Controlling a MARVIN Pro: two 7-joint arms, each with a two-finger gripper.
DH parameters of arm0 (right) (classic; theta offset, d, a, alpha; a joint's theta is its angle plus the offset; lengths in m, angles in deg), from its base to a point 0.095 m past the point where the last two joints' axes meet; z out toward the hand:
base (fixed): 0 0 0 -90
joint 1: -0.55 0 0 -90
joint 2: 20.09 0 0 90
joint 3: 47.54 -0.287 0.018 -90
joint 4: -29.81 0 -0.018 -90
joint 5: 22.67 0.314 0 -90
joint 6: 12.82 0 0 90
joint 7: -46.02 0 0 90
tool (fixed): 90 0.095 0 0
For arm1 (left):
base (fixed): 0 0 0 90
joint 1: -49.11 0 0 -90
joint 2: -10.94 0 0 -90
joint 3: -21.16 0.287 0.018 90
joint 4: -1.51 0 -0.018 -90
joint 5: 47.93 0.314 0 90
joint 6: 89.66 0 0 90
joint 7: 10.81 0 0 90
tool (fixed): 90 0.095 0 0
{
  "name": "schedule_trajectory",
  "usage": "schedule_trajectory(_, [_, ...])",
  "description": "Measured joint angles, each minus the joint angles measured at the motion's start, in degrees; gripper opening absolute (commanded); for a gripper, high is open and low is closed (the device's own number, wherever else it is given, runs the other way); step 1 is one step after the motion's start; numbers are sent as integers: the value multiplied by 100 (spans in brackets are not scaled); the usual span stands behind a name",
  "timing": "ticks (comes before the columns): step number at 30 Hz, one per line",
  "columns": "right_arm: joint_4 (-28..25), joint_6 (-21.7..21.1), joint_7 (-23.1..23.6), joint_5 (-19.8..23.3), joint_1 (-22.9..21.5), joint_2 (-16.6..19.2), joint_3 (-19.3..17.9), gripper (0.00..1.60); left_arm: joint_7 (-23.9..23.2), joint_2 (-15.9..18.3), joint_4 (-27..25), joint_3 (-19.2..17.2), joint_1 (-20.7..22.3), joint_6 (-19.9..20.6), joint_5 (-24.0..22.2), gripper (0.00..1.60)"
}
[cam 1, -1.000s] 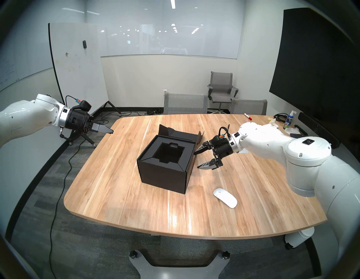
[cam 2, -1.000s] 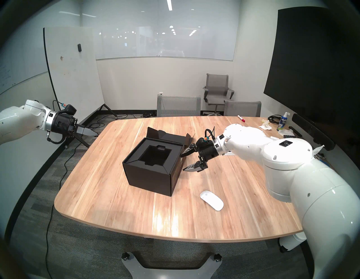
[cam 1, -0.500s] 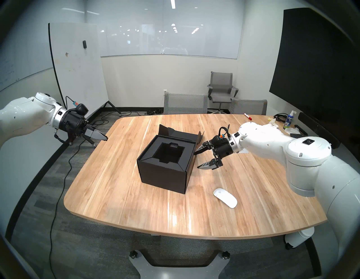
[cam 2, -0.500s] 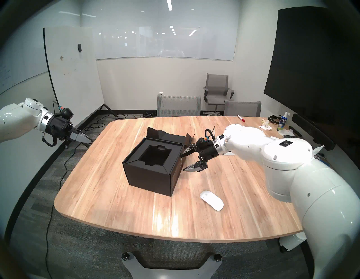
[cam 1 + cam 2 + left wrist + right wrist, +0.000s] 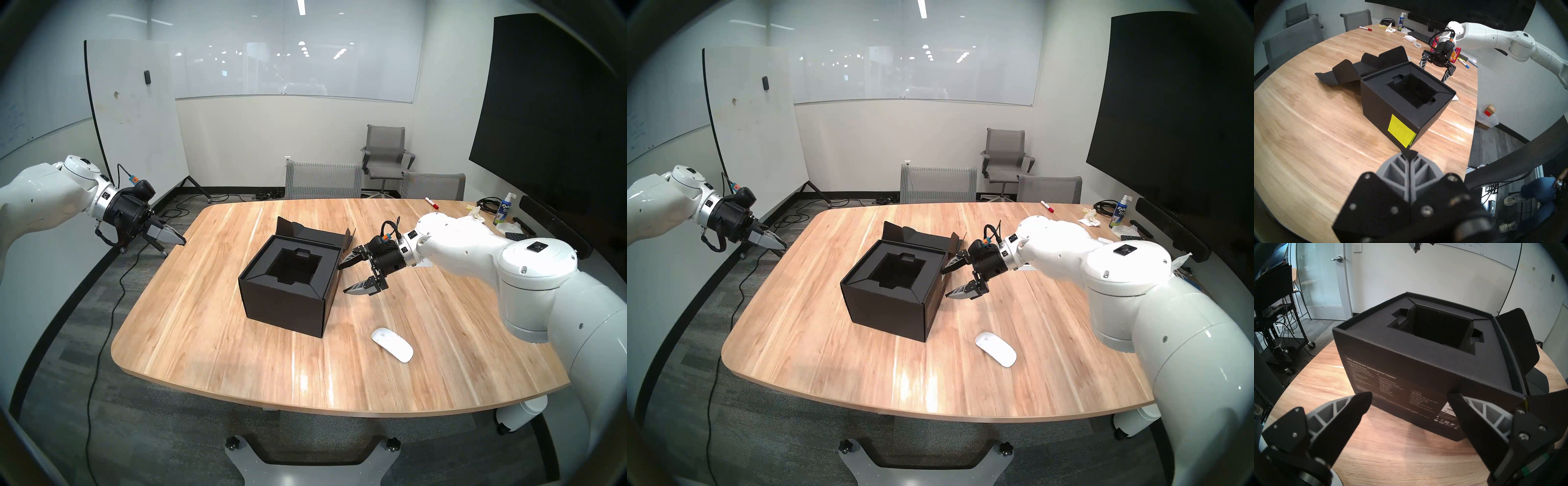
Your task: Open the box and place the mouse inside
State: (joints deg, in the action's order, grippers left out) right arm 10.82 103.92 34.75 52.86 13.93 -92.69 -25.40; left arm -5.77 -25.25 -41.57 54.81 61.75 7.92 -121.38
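Right gripper [image 5: 343, 279] hung released beside your open box [image 5: 288, 288]; left gripper [image 5: 183, 241] clenched empty; mouse [image 5: 392, 344] at five o'clock.

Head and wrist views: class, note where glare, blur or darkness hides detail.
Head views: ceiling-light glare streaks the table near its front edge; the mouse stays sharp. Left wrist view: the shut left gripper is blurred up close. Right wrist view: the box has an unreadably dark recess and soft print.

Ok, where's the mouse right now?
In the head views the mouse lies on the table toward the near right, apart from the open box and nearer the camera than the open right gripper.
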Motion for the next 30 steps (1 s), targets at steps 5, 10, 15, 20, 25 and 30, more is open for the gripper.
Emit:
schedule_trajectory(5, [0,0,1,-1,1,1,-5,160,-4,-53,74,0,-25,-102,-4,0])
schedule_trajectory(10, [1,-1,1,-2,1,1,-8,160,-5,-86,120,3,-41,-167,-13,0])
schedule_trajectory(15, [1,-1,1,-4,2,1,-11,160,-5,-124,172,10,-63,-244,-21,0])
schedule_trajectory(20, [1,-1,1,-5,3,1,-12,160,-5,-149,209,18,-78,-296,-28,0])
schedule_trajectory(25, [1,-1,1,-6,3,1,-14,160,-5,-168,236,29,-88,-335,-36,0])
schedule_trajectory(30, [1,-1,2,-7,4,1,-16,160,-5,-186,260,39,-97,-371,-46,0])
